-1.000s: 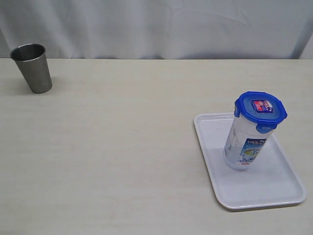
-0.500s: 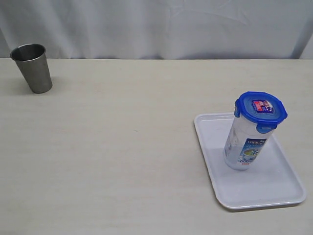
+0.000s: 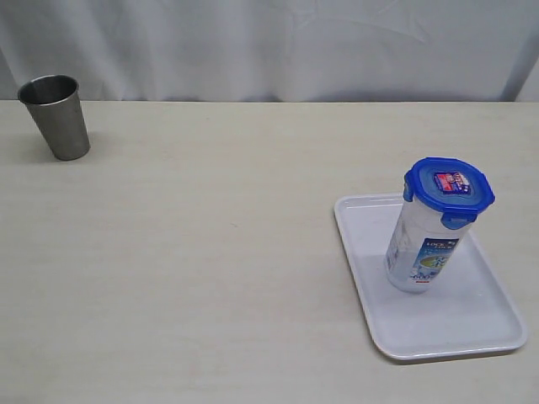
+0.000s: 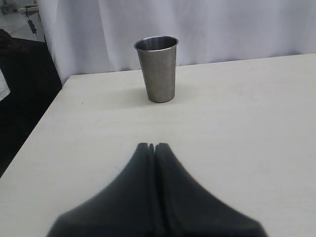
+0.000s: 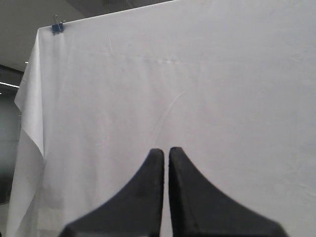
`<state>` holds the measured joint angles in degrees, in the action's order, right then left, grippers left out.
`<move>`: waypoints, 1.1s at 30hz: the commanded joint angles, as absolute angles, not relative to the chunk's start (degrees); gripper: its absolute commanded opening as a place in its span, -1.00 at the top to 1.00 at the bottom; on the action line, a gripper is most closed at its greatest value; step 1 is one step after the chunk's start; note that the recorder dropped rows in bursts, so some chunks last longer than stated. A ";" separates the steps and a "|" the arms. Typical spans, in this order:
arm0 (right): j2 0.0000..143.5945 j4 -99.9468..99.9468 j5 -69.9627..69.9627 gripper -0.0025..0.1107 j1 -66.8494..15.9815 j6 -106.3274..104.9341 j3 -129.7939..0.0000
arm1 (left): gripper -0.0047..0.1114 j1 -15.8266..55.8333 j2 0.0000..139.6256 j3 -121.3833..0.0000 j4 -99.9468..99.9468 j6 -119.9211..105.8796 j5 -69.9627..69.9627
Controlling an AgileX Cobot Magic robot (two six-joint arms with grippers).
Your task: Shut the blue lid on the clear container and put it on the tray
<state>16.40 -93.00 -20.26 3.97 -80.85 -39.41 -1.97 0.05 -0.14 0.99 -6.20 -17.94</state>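
Note:
The clear container [image 3: 421, 252] stands upright on the white tray [image 3: 472, 328] at the right of the exterior view, with the blue lid [image 3: 449, 189] seated on its top. Neither arm shows in the exterior view. My left gripper [image 4: 153, 146] is shut with nothing between its fingers and hangs over bare table, facing the steel cup. My right gripper [image 5: 166, 150] is shut but for a thin slit, holds nothing, and points at the white curtain. The container, lid and tray are out of both wrist views.
A steel cup [image 3: 56, 116] stands at the far left back of the table; the same cup [image 4: 158, 68] appears ahead of the left gripper. A white curtain [image 3: 278, 46] hangs behind the table. The table's left edge [image 4: 34, 138] drops to a dark floor.

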 commanded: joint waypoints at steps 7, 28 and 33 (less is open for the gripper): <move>7.03 -53.31 -15.27 0.88 4.13 -45.00 -39.18 | 0.92 -2.04 0.00 0.00 0.94 -6.37 -17.69; 2.86 -12.23 -12.91 0.88 3.85 -2.51 -33.38 | 0.92 -2.04 0.00 0.00 0.94 -6.37 -17.69; 0.00 5.10 -8.32 0.88 3.85 14.01 -25.74 | 0.92 -2.04 0.00 0.00 0.94 -6.37 -17.69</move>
